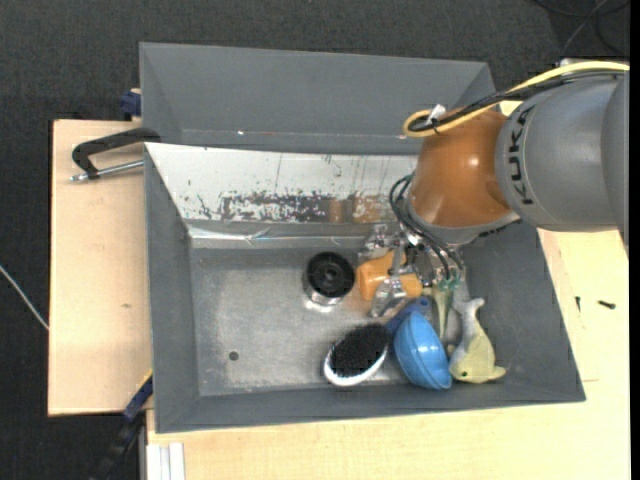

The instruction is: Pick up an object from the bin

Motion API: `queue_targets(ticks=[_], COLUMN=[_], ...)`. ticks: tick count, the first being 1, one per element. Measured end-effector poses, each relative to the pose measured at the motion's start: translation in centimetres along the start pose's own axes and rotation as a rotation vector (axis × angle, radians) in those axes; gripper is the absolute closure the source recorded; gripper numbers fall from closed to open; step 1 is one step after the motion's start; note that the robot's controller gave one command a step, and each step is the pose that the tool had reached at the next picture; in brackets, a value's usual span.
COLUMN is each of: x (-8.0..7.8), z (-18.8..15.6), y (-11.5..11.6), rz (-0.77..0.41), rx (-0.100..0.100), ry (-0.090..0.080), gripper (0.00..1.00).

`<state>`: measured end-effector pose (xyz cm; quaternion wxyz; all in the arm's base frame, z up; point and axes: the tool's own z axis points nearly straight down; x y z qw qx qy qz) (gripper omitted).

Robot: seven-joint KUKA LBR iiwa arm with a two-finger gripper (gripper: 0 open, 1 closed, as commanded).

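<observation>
Gripper low beside small orange object, mid-bin, right of black cap. Its opening and hold: cannot tell. Best centre squarely, clear the blue bowl, lift straight.

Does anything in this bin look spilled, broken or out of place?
Nothing looks spilled or broken. The blue bowl lies tipped on its side between the black brush and a yellow toy fish, loose in the lower right of the bin.
</observation>
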<state>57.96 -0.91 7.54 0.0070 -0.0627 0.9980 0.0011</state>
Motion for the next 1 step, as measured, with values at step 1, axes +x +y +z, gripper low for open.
queue_targets(ticks=[1], x=[-0.59], z=[-13.07], y=[-2.55], rz=[0.083], rx=[0.003], ry=[-0.001], gripper=[1.0])
